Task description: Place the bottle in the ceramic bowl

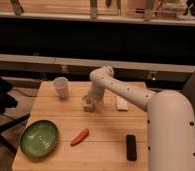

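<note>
A wooden counter [107, 125] seen from above. The green ceramic bowl [39, 139] sits at its front left corner. Behind the bowl, at the far edge, stands a white paper cup [61, 87]. Right of the bowl lies a small orange object [80, 136]. Further right of the bowl and behind it, the robot's hand [89, 102] reaches down to the counter, with the pale bottle [86, 106] right at it; whether the hand holds it cannot be told. Well right of the bowl lie a white block [122, 103] and a black object [131, 147].

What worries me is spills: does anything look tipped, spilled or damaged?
Nothing stands out. The paper cup stands upright, the ceramic bowl sits flat, and the gripper is low over the middle of the table.
</note>
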Controlling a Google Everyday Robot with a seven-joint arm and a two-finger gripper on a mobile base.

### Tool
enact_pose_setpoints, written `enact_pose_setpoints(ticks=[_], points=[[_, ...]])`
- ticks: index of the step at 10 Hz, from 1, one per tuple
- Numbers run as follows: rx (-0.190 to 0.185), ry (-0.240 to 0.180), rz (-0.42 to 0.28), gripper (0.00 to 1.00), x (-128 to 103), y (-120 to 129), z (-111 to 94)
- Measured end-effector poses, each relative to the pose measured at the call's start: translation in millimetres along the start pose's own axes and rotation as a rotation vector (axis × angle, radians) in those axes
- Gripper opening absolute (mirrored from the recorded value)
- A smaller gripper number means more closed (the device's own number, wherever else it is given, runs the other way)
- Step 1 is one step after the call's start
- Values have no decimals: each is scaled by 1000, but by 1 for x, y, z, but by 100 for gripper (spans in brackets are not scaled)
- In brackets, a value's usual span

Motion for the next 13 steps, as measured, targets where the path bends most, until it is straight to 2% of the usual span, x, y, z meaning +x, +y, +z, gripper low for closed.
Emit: enact_pose_setpoints(ticks=[3,5,8,13], points=[[-2,1,-13,23,-3,0,4],[-7,12,-22,5,-6,-2,2],[-17,33,-49,2,-17,-9,-21],[-30,55,-129,2,-44,-22,-40]])
